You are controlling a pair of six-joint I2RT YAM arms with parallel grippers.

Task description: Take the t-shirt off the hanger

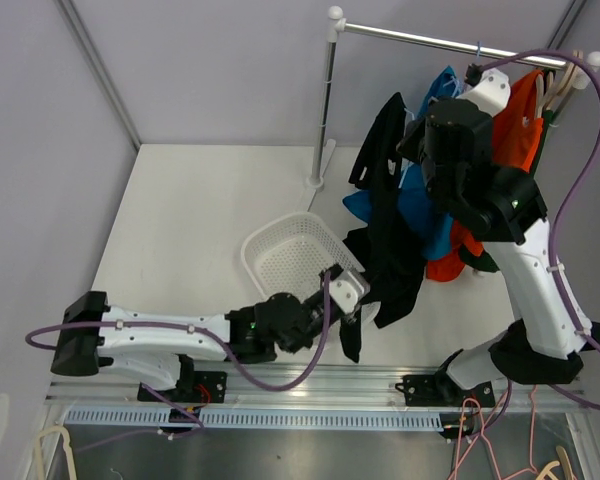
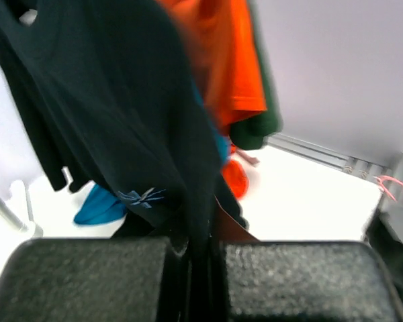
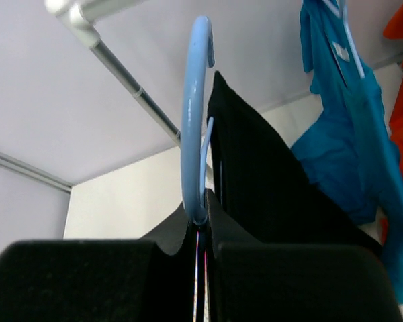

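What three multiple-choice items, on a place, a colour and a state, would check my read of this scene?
1. Where is the white basket?
A) on the table, near the left jaws
B) hung on the rail
C) behind the right arm's base

2. What colour is the hanger in the right jaws?
A) red
B) light blue
C) white

3. How do the left jaws stand?
A) wide open, clear of cloth
B) shut on the basket rim
C) shut on the black t-shirt

1 A: the top view shows it on the table.
2 B: the right wrist view shows a light blue hook between shut jaws.
3 C: the left wrist view shows black cloth pinched between them.
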